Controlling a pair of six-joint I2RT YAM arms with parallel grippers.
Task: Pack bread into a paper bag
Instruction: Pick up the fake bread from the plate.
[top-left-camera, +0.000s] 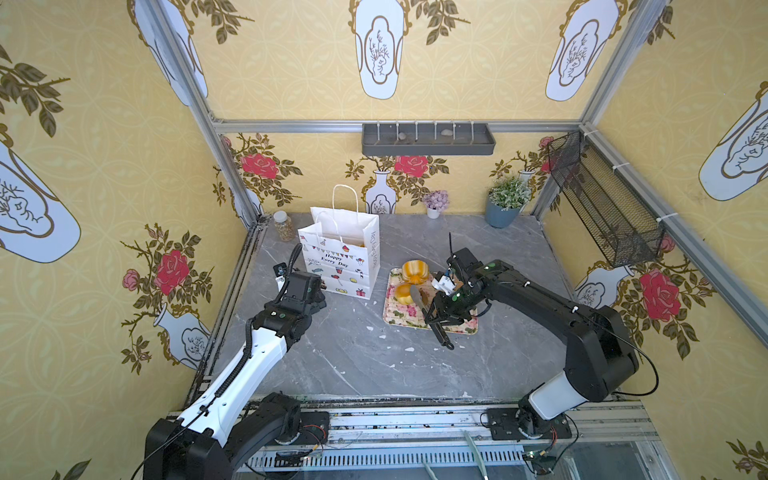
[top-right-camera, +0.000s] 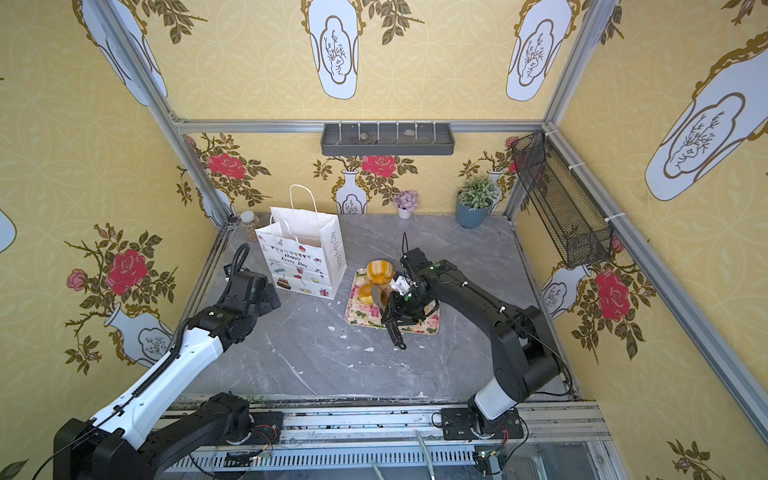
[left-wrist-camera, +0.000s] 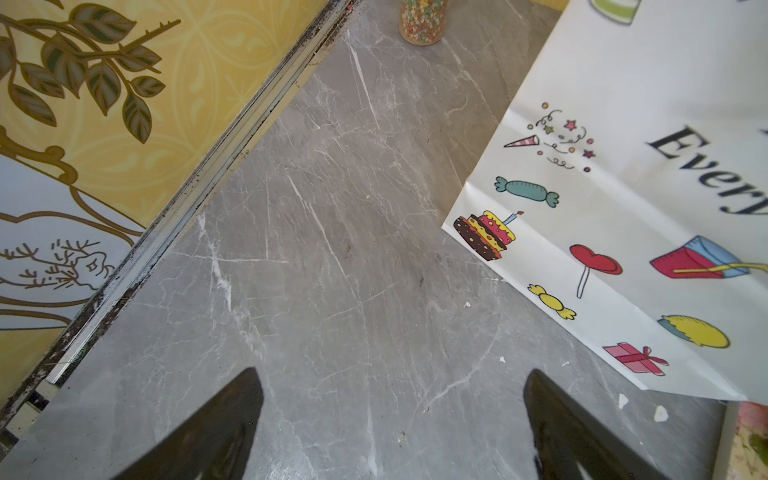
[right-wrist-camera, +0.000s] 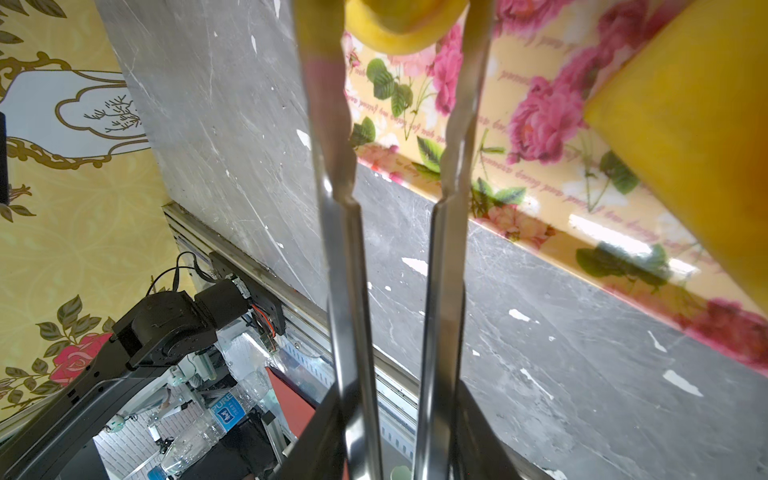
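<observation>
In both top views the paper bag stands upright, mouth up, printed face toward the arms' bases. It sits on a gray marbled table flecked with white, with yellow floral walls around. Near it lies the floral tray with 3 pieces: the pumpkin-shaped bun, the round bun and a partly hidden slice.

Left wrist: the left gripper is spread wide and empty, near the bag's base.

Right wrist: the right gripper is clenched on tongs, whose 2 arms point at the round bun — 1 tip on each side.
</observation>
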